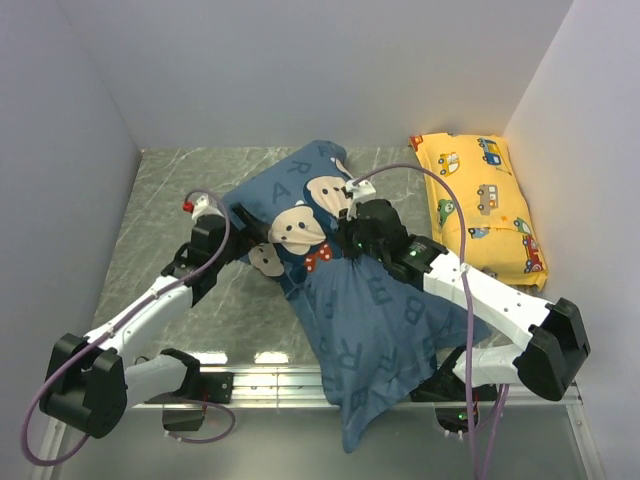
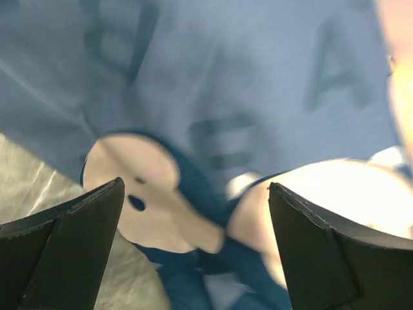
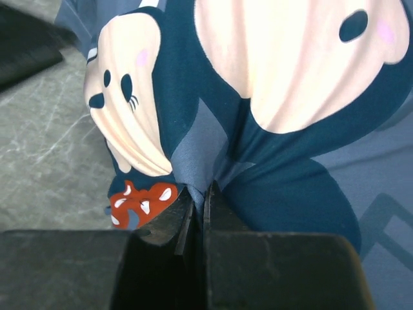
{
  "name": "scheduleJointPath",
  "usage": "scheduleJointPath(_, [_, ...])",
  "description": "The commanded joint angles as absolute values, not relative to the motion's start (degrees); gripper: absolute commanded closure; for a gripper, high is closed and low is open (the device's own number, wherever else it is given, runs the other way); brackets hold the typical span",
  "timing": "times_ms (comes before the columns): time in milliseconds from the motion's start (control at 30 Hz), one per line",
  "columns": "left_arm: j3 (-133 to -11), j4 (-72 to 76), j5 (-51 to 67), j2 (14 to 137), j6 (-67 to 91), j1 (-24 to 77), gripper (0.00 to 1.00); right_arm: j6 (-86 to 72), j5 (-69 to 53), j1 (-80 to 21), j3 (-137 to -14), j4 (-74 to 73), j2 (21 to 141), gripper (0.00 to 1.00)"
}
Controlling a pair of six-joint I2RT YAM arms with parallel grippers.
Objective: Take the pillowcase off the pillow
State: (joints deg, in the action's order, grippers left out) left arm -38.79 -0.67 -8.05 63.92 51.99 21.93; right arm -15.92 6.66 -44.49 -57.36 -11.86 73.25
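The dark blue pillowcase (image 1: 350, 300) with letters, cream bear faces and a red mark lies rumpled across the middle of the table, its near end hanging over the front edge. My right gripper (image 1: 340, 238) is shut on a pinched fold of it beside the red mark; in the right wrist view (image 3: 199, 190) the fabric (image 3: 290, 181) runs between the closed jaws. My left gripper (image 1: 248, 228) is open at the case's left edge; in the left wrist view (image 2: 197, 187) its jaws stand wide apart over a bear face (image 2: 129, 187). The white pillow is hidden.
A yellow vehicle-print pillow (image 1: 485, 205) lies along the right wall. Grey walls enclose the marbled table (image 1: 170, 190) on left, back and right. A metal rail (image 1: 260, 375) runs along the front edge between the arm bases.
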Motion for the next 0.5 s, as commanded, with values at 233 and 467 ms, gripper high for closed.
scheduleJointPath(233, [-25.05,24.15,-2.37,58.19,51.51,21.97,0.01,-16.35,0.18,-45.09,-65.30,-10.10,70.05,1.00])
scheduleJointPath(467, [-23.47,29.70,-2.29,59.41,50.36,22.32,0.08,-17.40,-5.36,-45.09,-67.32,-9.84,69.70,1.00])
